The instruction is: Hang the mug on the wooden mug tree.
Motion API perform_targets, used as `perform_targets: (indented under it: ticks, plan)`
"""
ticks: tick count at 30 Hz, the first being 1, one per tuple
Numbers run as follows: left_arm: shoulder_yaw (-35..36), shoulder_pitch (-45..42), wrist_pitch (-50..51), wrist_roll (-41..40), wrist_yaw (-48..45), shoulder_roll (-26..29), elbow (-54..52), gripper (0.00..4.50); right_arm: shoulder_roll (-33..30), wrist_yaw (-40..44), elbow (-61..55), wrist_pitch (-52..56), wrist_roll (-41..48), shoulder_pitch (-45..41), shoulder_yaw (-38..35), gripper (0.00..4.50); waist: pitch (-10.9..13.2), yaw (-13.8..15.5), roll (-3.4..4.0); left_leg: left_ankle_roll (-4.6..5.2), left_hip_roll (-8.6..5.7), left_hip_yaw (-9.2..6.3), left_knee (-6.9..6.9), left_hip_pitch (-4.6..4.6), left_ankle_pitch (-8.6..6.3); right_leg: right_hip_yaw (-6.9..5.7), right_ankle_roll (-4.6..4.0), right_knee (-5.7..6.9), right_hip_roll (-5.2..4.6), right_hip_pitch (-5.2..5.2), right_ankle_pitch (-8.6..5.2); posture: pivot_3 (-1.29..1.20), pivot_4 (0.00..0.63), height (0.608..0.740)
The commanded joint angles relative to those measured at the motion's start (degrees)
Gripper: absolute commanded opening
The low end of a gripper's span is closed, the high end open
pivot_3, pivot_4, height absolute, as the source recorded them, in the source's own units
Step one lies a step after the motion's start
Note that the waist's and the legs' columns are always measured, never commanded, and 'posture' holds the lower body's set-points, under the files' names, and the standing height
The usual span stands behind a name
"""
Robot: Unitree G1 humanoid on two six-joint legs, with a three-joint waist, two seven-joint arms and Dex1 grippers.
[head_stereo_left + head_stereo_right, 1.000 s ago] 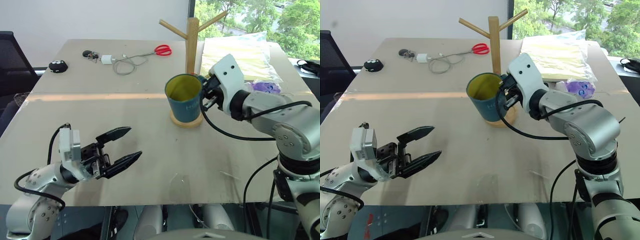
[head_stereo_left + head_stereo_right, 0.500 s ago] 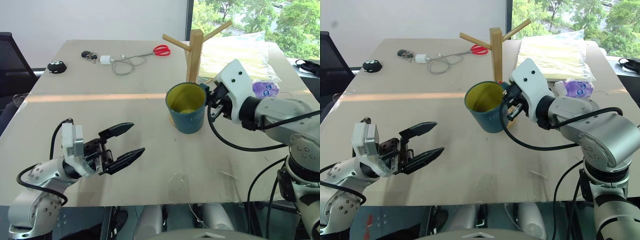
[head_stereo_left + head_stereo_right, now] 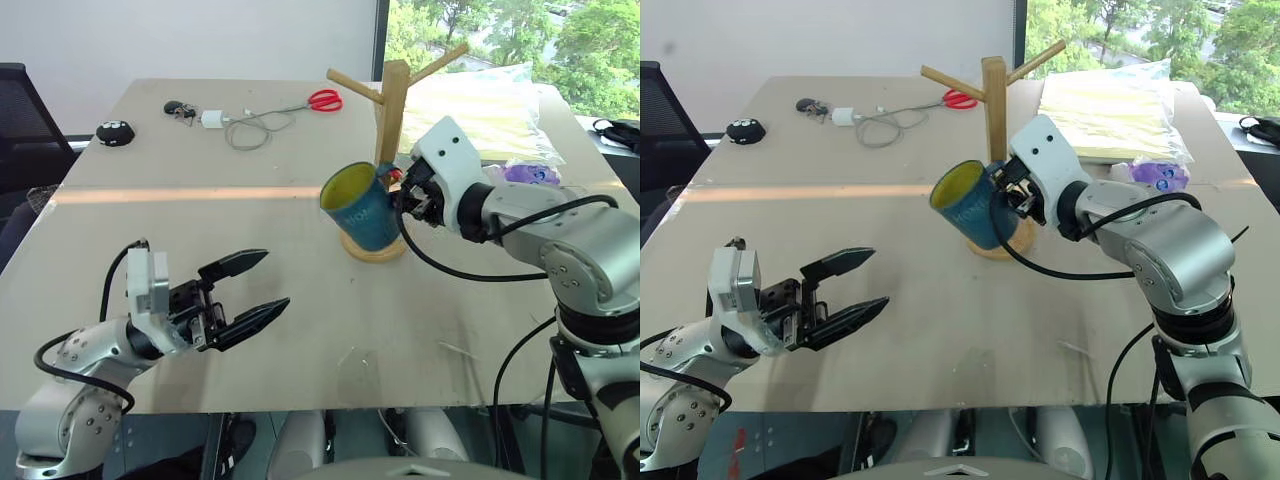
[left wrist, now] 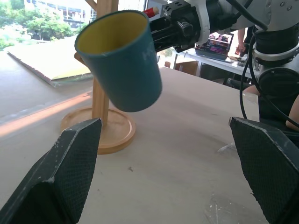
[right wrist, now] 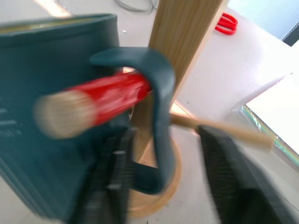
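The right pincer (image 5: pixel 163 186) stood at the mug's handle (image 5: pixel 156 107), its fingers parted on either side of the loop and apparently no longer clamping it. The mug (image 3: pixel 362 205) hung tilted off the bench (image 3: pixel 300 300), beside the post of the mug tree (image 3: pixel 392 110) and above its round base (image 3: pixel 375 248). A red-tipped peg (image 5: pixel 93 100) passed through the handle.

To complete the step well, the loop should probably be seated fully down the peg before the fingers let go. The pincer should then retreat straight back along its own line, avoiding the handle and the thin lower peg (image 5: pixel 224 130) nearby. A snagged finger could drag the mug off.

The left pincer (image 3: pixel 245 293) hovered over the near bench with its fingers spread wide, holding nothing.
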Motion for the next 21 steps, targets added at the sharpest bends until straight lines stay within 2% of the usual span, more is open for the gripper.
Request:
perform_targets:
  ticks: [1, 6, 9, 10, 12, 13, 14, 18, 21]
  plan:
    - [-0.3, 0.9, 1.8, -1.3, 2.0, 0.5, -3.6, 4.50, -4.9, 7.0, -7.6, -6.0, 3.4, 4.2, -8.0, 2.83, 0.0, 0.2, 0.00, 0.01, 0.00, -0.02, 0.00, -0.03, -0.01, -0.03, 0.00, -0.02, -0.01, 0.00, 0.00, 0.00, 0.150, 0.740]
    - [-1.9, 1.3, 4.1, 0.4, 3.9, 1.6, -3.6, 4.50, -13.3, 19.1, -12.5, -13.9, 9.4, 17.9, -21.6, 2.83, 0.0, 0.3, -0.05, 0.15, -0.04, -0.05, 0.00, -0.03, -0.09, -0.05, 0.03, -0.08, -0.06, 0.06, 0.00, 0.00, 0.150, 0.740]
    - [-1.9, 2.0, 4.5, 1.0, 3.4, 2.5, -2.6, 4.50, -15.1, 25.4, -11.0, -18.3, 12.7, 28.5, -30.5, 2.83, 0.0, 0.2, -0.06, 0.17, -0.02, -0.06, 0.00, 0.03, -0.10, -0.05, 0.02, -0.05, -0.01, 0.09, -0.01, 0.00, 0.150, 0.740]
    - [-1.7, 2.3, 4.5, 1.3, 3.2, 2.8, -2.2, 4.50, -15.7, 27.5, -10.2, -19.4, 13.3, 32.8, -33.0, 3.10, 0.0, 0.3, -0.07, 0.17, 0.00, -0.05, 0.00, 0.06, -0.10, -0.04, 0.02, -0.04, 0.02, 0.09, -0.01, 0.00, 0.150, 0.740]
    - [-1.3, 3.3, 4.5, 1.9, 2.4, 3.3, -1.4, 4.50, -16.7, 32.7, -9.7, -25.1, 11.3, 43.4, -35.8, 3.64, 0.0, 0.3, -0.07, 0.18, 0.01, -0.06, 0.00, 0.14, -0.10, -0.04, 0.02, -0.03, 0.05, 0.17, -0.02, 0.00, 0.150, 0.740]
    - [-1.0, 3.9, 4.2, 2.5, 2.0, 3.6, -0.8, 4.50, -16.2, 34.1, -9.2, -28.5, 9.6, 48.3, -36.9, 4.15, 0.0, 0.4, -0.08, 0.18, 0.00, -0.07, 0.00, 0.17, -0.10, -0.04, 0.01, -0.03, 0.05, 0.19, -0.02, 0.00, 0.150, 0.740]
    - [-0.8, 4.4, 3.8, 3.1, 1.7, 3.8, -0.2, 4.50, -15.6, 34.8, -8.7, -31.4, 8.5, 51.7, -37.8, 4.44, 0.0, 0.4, -0.07, 0.18, 0.01, -0.07, 0.00, 0.19, -0.11, -0.05, 0.00, -0.03, 0.05, 0.21, -0.03, 0.00, 0.150, 0.740]
    - [0.1, 6.5, 2.9, 5.9, 1.1, 4.4, 2.4, 4.50, -14.3, 37.8, -6.5, -43.0, 2.8, 62.7, -39.4, 4.44, -0.1, 0.1, -0.08, 0.18, 0.00, 0.03, 0.04, 0.30, -0.10, 0.07, 0.05, -0.02, 0.06, 0.24, -0.23, 0.00, 0.150, 0.740]
    - [-0.2, 6.7, 2.3, 7.8, 1.0, 4.5, 3.5, 4.50, -13.7, 39.3, -4.8, -48.2, 1.0, 67.9, -39.6, 4.44, -0.1, 0.2, -0.10, 0.19, 0.01, 0.02, 0.07, 0.61, -0.11, 0.04, 0.06, -0.03, 0.05, 0.54, -0.29, 0.00, 0.150, 0.740]
